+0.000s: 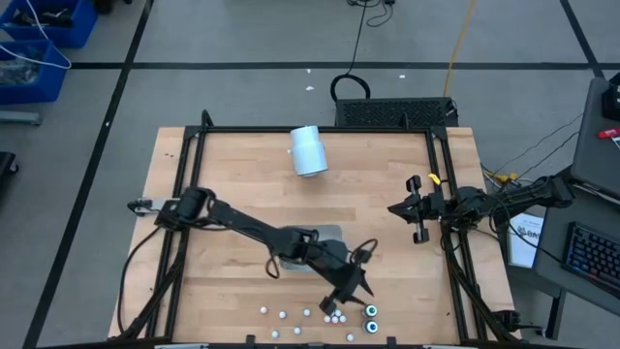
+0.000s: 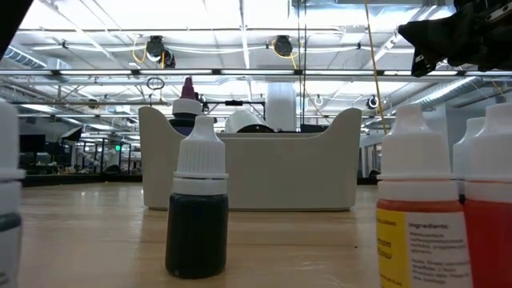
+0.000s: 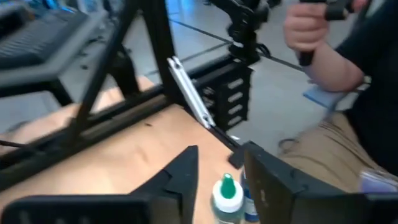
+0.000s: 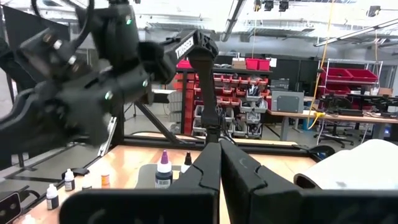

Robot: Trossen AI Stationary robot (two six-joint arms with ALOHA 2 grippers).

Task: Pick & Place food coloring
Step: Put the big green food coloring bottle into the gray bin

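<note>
Small food coloring bottles stand on their bases along the table's near edge: several white-topped ones (image 1: 308,313) and two larger ringed ones (image 1: 371,311). My left gripper (image 1: 358,297) reaches out well above them, open. In the left wrist view a green-capped bottle (image 3: 227,194) stands upright beyond its open fingers (image 3: 221,155), with a blue-marked bottle (image 3: 249,200) just behind it; I see no touch. My right gripper (image 1: 417,208) waits shut at the table's right side, its fingers (image 4: 221,168) together. The low view shows a dark bottle (image 2: 196,216) and an orange one (image 2: 416,212) close up.
The grey tray (image 1: 329,231) sits mid-table under my left arm; a purple-capped bottle (image 4: 163,168) and a black-capped one (image 4: 186,160) stand in it. A pale-blue cylinder (image 1: 308,150) lies at the far middle. A person (image 3: 336,68) sits beyond the table's near edge.
</note>
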